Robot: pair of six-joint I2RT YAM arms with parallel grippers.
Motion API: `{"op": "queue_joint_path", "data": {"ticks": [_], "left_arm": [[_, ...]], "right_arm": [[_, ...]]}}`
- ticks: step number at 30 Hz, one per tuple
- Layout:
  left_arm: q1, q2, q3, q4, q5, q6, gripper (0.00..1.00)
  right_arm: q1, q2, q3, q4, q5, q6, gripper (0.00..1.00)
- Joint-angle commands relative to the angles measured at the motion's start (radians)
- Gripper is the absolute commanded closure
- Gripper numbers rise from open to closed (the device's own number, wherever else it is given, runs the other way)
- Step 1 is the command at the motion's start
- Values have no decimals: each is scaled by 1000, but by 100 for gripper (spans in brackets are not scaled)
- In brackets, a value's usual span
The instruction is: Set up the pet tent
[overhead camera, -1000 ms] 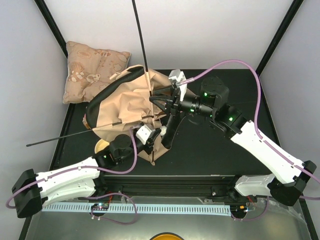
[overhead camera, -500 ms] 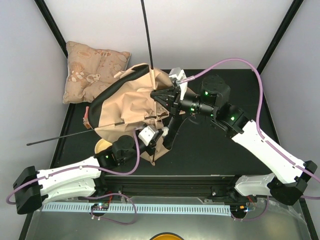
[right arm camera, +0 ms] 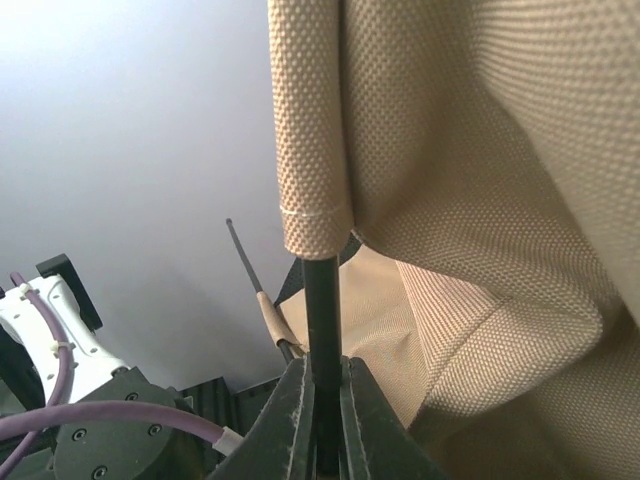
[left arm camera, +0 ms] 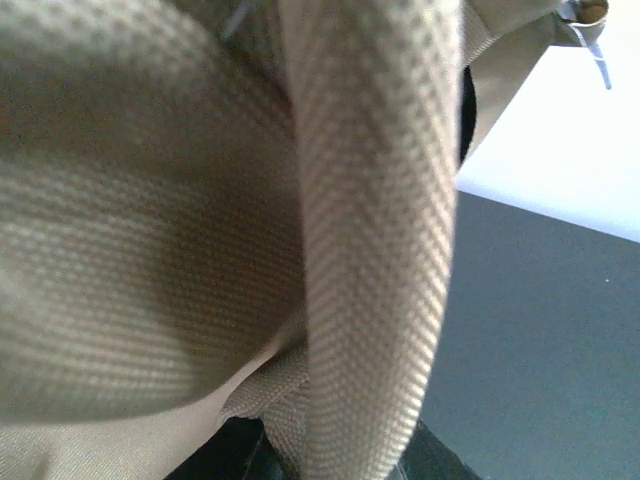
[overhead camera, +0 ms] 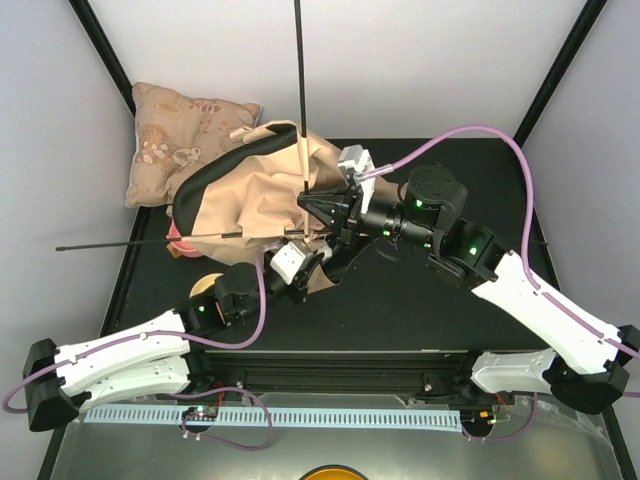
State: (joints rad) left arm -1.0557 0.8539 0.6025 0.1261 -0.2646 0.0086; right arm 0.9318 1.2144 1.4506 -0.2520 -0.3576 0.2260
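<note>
The pet tent [overhead camera: 250, 190] is a crumpled heap of tan canvas with a black rim, left of the table's middle. One thin black pole [overhead camera: 300, 80] stands up from it toward the back wall. Another pole [overhead camera: 130, 241] juts out left. My right gripper [overhead camera: 312, 206] is shut on the upright pole [right arm camera: 322, 300], just below the tan sleeve [right arm camera: 308, 120] it runs into. My left gripper [overhead camera: 298, 262] is tucked under the tent's near edge. In the left wrist view a canvas fold [left arm camera: 375, 250] runs down between the dark fingers [left arm camera: 232, 455], which are mostly hidden.
A puffy beige patterned cushion [overhead camera: 185, 135] lies at the back left corner. Black frame posts [overhead camera: 100, 45] [overhead camera: 570, 60] slant at both back corners. A pale round object [overhead camera: 205, 285] peeks out by the left arm. The left pole's tip [overhead camera: 62, 247] reaches past the black table's left edge.
My right gripper has closed on the upright pole. The tent has been drawn up and back from the near edge, the left pole has risen, and the left arm has shifted leftward.
</note>
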Motion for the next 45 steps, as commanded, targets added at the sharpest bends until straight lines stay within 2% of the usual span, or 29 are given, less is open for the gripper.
{"op": "queue_joint_path", "data": {"ticks": [1,13,23,27,34,42,45], "left_arm": [[-3,-39,122,98,-40,32,83],[-3,-8,146,217,-30,39,80],[-2,-2,140,245,-144,-2,65],[-2,-12,143,245,-171,-24,60],[-1,-19,132,192,-243,-64,62],[-1,17,121,203,-254,49,70],[0,42,114,200,-254,45,75]], "right_arm": [[36,6,-21,-107,39,17,99],[78,23,-72,-160,153,1,99],[79,37,-102,-166,204,19,99],[79,43,-101,-177,273,50,99],[79,51,-84,-177,325,44,99],[81,79,-38,-230,341,25,99],[81,82,-32,-243,371,21,99]]}}
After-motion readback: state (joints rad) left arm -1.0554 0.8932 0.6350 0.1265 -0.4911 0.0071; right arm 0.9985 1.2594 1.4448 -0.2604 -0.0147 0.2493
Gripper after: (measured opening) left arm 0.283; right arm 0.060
